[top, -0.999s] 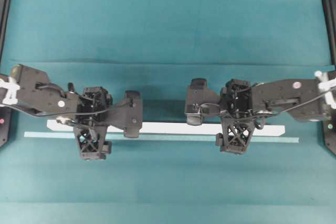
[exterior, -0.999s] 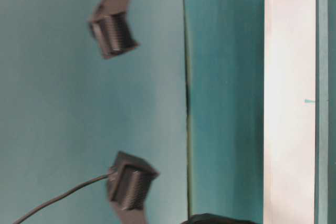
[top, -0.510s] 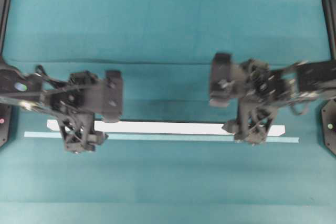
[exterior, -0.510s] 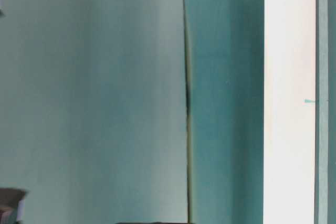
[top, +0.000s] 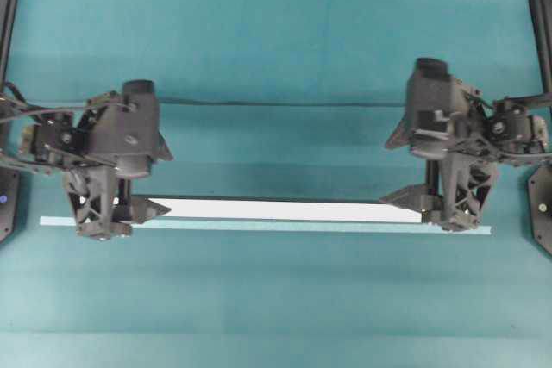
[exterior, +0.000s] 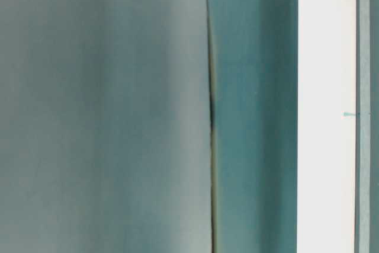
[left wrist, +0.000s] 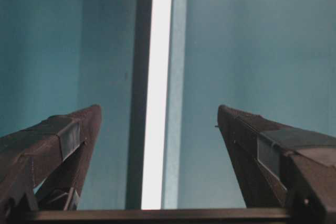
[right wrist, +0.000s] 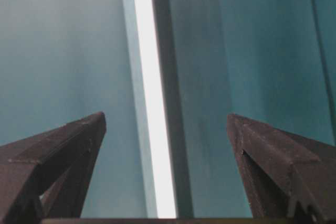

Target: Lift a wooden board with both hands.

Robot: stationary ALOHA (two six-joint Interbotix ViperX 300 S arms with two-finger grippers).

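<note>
The wooden board [top: 276,210] is a long white plank lying across the teal table; it also shows in the table-level view [exterior: 327,111]. My left gripper [top: 112,210] is over its left end and my right gripper [top: 448,204] over its right end, hiding both ends. Both are open wide. In the left wrist view the board [left wrist: 157,77] runs away between the spread fingers of the left gripper [left wrist: 157,108]. In the right wrist view the board [right wrist: 149,77] runs between the fingers of the right gripper [right wrist: 165,115]. Neither gripper touches it. Neither gripper shows in the table-level view.
A thin pale teal strip [top: 259,227] lies along the board's near edge and reaches past both ends; it shows beside the board in the table-level view [exterior: 364,146]. A fold in the teal cloth [top: 276,104] crosses the table behind the arms.
Both arms have swung outward from the board's middle to its two ends and turned their wrists. They have left the table-level view. The board has not moved.
</note>
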